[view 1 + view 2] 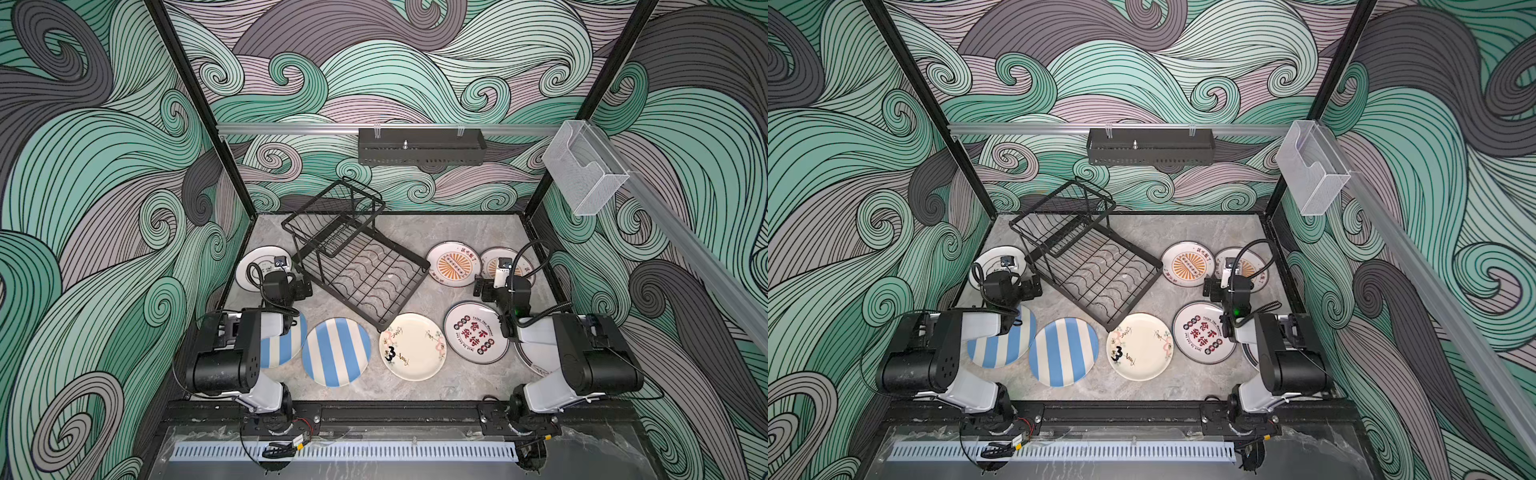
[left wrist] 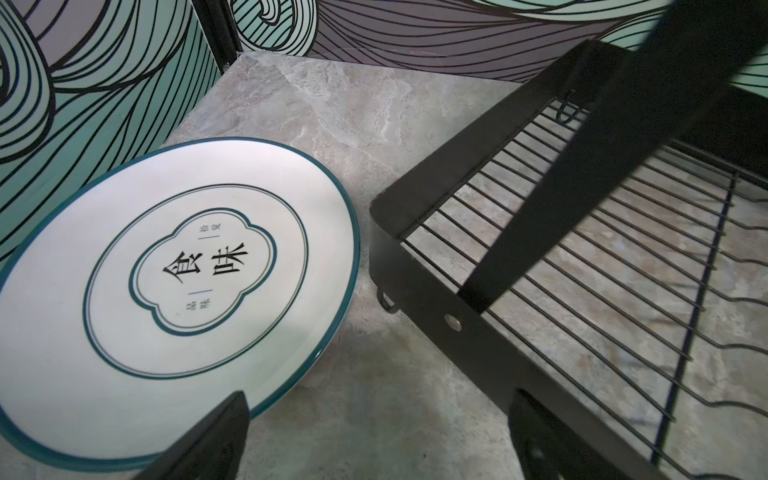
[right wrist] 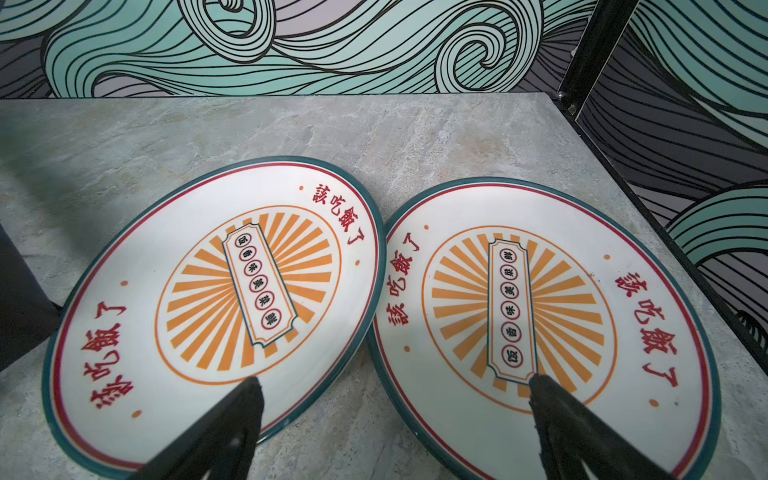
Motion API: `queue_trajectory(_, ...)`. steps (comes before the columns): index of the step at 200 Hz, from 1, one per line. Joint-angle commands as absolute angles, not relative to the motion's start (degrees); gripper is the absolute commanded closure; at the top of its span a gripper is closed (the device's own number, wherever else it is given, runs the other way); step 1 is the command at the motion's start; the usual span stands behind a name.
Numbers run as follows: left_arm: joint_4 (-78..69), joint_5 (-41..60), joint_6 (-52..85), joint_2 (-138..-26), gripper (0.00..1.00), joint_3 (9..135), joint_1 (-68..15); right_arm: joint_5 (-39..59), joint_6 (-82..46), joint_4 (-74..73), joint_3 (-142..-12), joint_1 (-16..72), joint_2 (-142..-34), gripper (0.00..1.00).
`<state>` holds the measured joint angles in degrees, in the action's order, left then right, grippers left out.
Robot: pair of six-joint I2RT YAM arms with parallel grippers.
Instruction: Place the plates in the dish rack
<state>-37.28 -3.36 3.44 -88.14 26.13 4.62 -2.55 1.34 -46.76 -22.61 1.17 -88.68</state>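
Plates (image 1: 412, 347) lie flat on the worktop (image 1: 449, 226) in both top views, ringed round the rack (image 1: 365, 274). The rack sits askew mid-worktop with nothing in it, so loading hasn't begun, I'd say. The left pincer (image 1: 302, 286) hangs beside the rack, the right pincer (image 1: 481, 286) by the sunburst plates (image 1: 454, 264).

Left wrist: fingers (image 2: 216, 440) spread wide, nothing between them, over the rim of the teal plate (image 2: 166, 274), rack just beside. It reads 食味 in bold black, 品味 smaller.

Right wrist: jaws fully apart, empty, a tip over each sunburst plate; the two rims touch. Red lettering says 該吃飯了; the circled characters on the centre strip I can't read surely.

To do this well: come down on a free rim, away from that touching point, pinch the lip, tilt the plate upright and seat it in a wavy slot.
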Motion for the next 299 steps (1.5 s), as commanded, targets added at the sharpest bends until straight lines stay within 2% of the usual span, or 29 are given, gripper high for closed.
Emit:
queue_trajectory(1,-37.9,-2.7,3.0,-87.4,0.01,27.0,4.4,-2.2,1.8,-48.0,-23.5,1.5,-88.2,0.01)
queue_trajectory(219,-38.5,-3.3,2.6,-87.0,0.01,26.7,4.1,-0.9,1.4,-48.2,-23.7,1.1,-87.9,0.01)
queue_trajectory(231,-37.0,-4.1,2.2,-84.8,0.01,27.2,3.7,-2.6,1.0,-40.3,-26.8,1.2,-84.9,0.01)
queue_trajectory(247,-24.8,-7.9,4.2,-78.8,0.01,31.1,3.1,-3.7,-0.1,-25.5,-32.9,1.1,-79.3,0.01)
queue_trajectory(263,-13.5,-10.0,10.1,-75.3,0.01,36.1,2.7,2.8,-3.7,-19.5,-35.6,1.2,-75.1,0.01)
queue_trajectory(299,1.2,-2.0,23.2,-71.4,0.01,45.5,-1.5,17.8,-14.1,-5.3,-39.0,4.5,-70.0,0.06)
